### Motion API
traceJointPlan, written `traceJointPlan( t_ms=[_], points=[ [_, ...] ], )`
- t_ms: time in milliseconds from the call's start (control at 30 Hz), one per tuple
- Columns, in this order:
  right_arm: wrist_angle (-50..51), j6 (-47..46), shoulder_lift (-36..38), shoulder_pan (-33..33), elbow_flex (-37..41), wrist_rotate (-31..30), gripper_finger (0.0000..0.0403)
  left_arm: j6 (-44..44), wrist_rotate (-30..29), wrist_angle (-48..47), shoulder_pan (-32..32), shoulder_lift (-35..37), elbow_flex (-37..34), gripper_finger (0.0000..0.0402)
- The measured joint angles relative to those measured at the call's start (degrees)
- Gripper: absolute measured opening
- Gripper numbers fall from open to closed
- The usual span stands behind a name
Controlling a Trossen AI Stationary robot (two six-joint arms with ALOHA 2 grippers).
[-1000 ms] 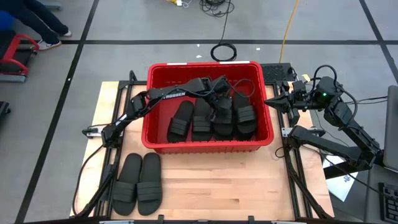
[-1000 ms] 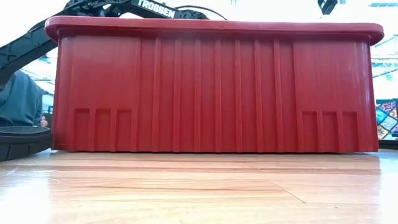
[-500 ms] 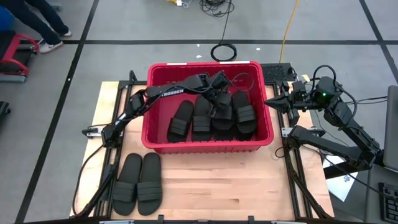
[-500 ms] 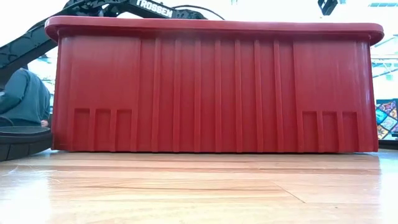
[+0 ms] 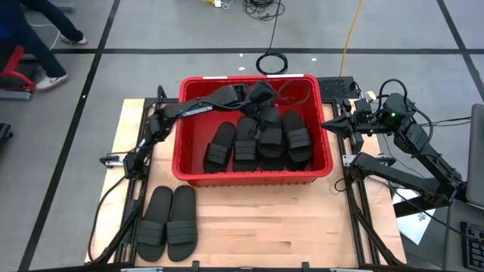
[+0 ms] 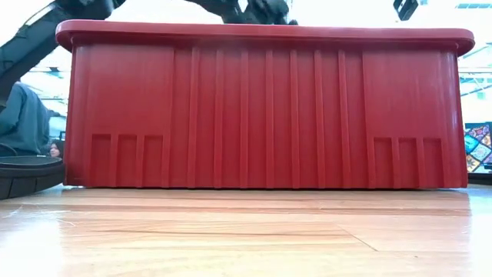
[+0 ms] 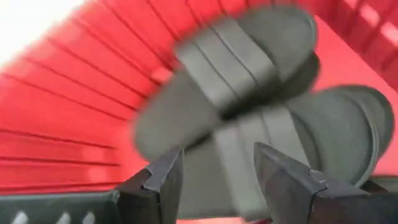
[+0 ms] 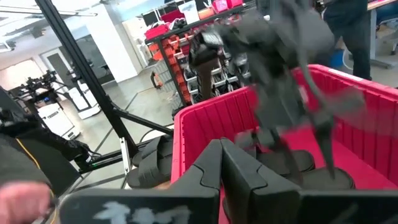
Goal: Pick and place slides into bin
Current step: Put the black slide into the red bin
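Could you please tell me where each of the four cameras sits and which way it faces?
High view: overhead, looking straight down; both arms, bin, two slides on the table.
Low view: table height, facing the bin's wall.
Left wrist view: over the bin, open left gripper above slides inside.
Right wrist view: beside the table, shut right gripper facing the bin.
All four share the bin.

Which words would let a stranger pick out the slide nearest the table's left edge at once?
Start at the red bin in the middle of the wooden table. In front of it, toward the near left corner, two black slides lie side by side outside the bin. The wanted slide is the outer one, nearest the table's left edge.
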State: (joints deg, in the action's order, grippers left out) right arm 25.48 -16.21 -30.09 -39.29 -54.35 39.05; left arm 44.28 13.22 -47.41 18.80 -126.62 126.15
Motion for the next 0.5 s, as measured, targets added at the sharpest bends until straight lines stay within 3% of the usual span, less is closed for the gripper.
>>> traceJointPlan(
  t_ms=[167,267,400,500],
  points=[
    [0.6,0.1,0.0,0.0,0.0,0.1,0.0000,-3.3,-2.8,1.7,-1.7,12.0,0.0,0.0170],
    [0.6,1.1,0.0,0.0,0.0,0.1,0.0000,-8.1,-2.8,2.6,-3.3,20.6,0.0,0.0121],
    [0.6,3.4,0.0,0.0,0.0,0.2,0.0000,-12.4,1.1,2.0,-6.9,30.9,0.1,0.0025],
    [0.4,5.6,0.0,0.0,0.0,0.1,0.0000,-16.6,2.1,1.7,-10.7,36.8,0.1,0.0012]
  ],
)
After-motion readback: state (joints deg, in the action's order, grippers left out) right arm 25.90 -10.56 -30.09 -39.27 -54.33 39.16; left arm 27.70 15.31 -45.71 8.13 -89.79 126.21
